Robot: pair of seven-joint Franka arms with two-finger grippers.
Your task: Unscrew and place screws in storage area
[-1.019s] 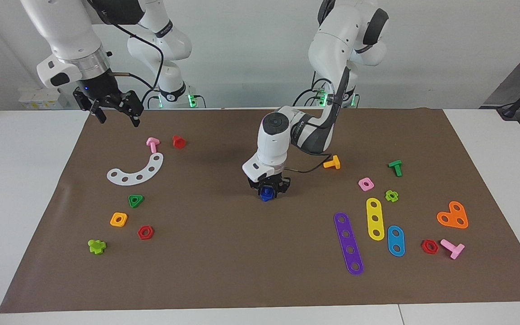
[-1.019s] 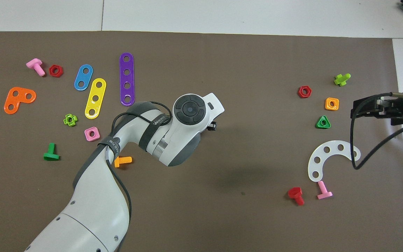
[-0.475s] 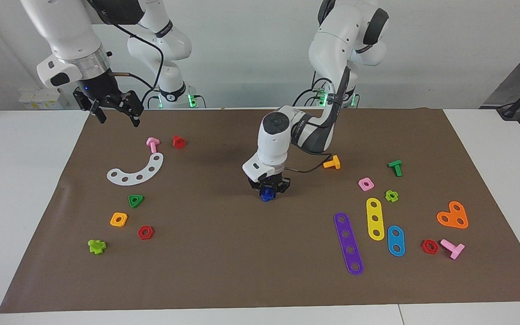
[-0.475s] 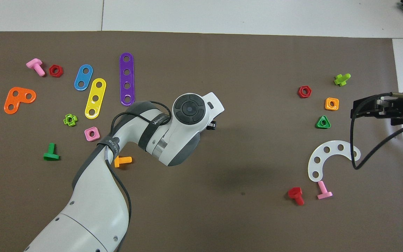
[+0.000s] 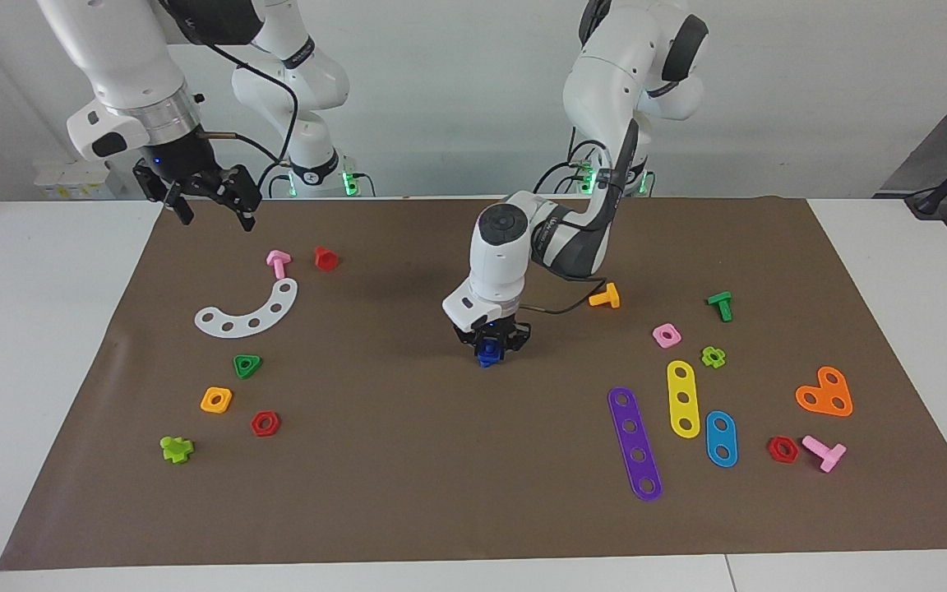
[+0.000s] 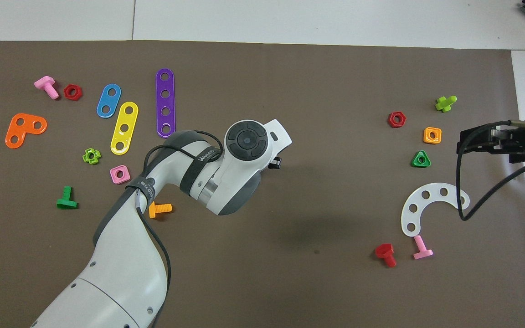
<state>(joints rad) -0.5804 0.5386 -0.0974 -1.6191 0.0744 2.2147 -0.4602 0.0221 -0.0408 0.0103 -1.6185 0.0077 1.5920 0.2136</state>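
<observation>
the left claw [image 5: 489,352] is down at the middle of the mat [image 5: 408,485], pointing straight down and pinching the blue screw [image 5: 487,355] between its tips. the screw sits directly under the claw, at or just off the mat; which, i cannot tell. its shank looks upright, in line with the claw, so the twist should run about that vertical axis. the overhead view hides the screw under the wrist. the right claw [image 5: 209,200] waits spread and empty over the mat's edge at the right arm's end, well apart from the screw. the left arm is the nearer.
</observation>
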